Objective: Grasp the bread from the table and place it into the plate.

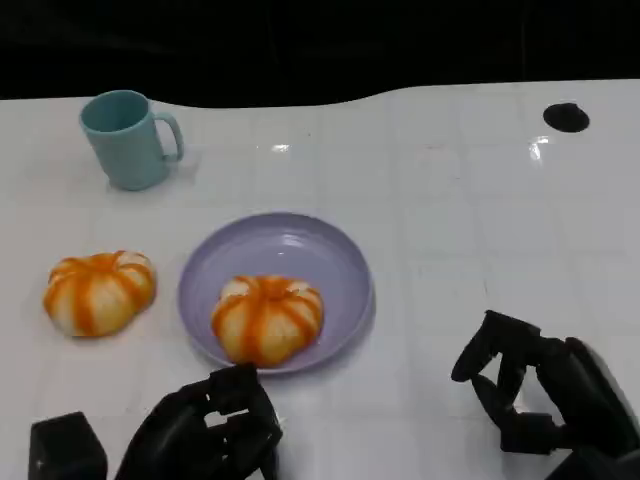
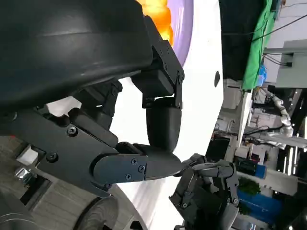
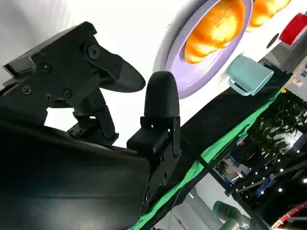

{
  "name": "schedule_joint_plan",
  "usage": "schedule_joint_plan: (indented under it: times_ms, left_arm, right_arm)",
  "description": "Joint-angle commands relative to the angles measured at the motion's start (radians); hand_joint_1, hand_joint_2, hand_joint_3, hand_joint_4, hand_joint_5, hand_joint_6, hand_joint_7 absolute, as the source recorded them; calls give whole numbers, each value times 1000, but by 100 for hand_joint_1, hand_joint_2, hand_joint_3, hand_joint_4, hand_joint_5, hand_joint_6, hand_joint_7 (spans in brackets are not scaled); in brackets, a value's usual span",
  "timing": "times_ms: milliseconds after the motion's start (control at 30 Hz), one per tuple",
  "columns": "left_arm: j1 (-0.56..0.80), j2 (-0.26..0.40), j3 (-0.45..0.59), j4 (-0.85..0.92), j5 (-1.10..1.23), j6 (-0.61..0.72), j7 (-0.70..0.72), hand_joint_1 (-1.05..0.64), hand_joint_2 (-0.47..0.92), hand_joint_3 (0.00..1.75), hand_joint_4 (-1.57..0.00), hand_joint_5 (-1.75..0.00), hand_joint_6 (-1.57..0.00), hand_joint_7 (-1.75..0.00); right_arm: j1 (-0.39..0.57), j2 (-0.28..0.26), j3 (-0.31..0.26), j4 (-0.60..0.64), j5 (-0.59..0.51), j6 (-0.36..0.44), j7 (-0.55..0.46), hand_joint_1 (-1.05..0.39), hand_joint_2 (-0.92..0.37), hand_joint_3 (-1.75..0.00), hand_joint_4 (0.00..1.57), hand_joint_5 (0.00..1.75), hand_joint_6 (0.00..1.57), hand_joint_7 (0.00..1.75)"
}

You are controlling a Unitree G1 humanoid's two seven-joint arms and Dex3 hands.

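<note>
One orange-striped bread [image 1: 265, 318] lies in the purple plate [image 1: 290, 245] at the middle of the table. A second, similar bread [image 1: 98, 291] sits on the white table to the plate's left. My left hand [image 1: 205, 430] hovers just in front of the plate's near rim, holding nothing, its fingers loosely bent. My right hand [image 1: 540, 390] stands at the lower right, well apart from the plate, with its fingers closed and nothing in them. The right wrist view shows the bread in the plate [image 3: 216, 28], the plate [image 3: 192, 76] and the other bread [image 3: 268, 10] beyond my fingers [image 3: 160, 96].
A teal mug [image 1: 130, 138] stands at the back left, also seen as the mug [image 3: 249, 76] in the right wrist view. A small black round spot [image 1: 566, 117] marks the table's back right. The table's far edge meets a dark backdrop.
</note>
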State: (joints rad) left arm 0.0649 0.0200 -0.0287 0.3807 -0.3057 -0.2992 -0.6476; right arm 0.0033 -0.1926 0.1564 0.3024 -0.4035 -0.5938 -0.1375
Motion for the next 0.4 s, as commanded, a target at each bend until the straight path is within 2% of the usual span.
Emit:
schedule_joint_plan:
  times_ms: [33,400]
  left_arm:
    - [-8,17,17,22,5,-22,-6,-60,71,58,-79,-175,-77,-142]
    - [2,21,17,-8,-5,-1,-5,-60,72,57,-78,-175,-75,-143]
  right_arm:
    - [-9,-9,-4,24,8,-23,-10,-22,-48,-112,79,175,66,138]
    - [-3,-11,-8,10,13,-34,-15,-23,-47,-113,80,175,67,135]
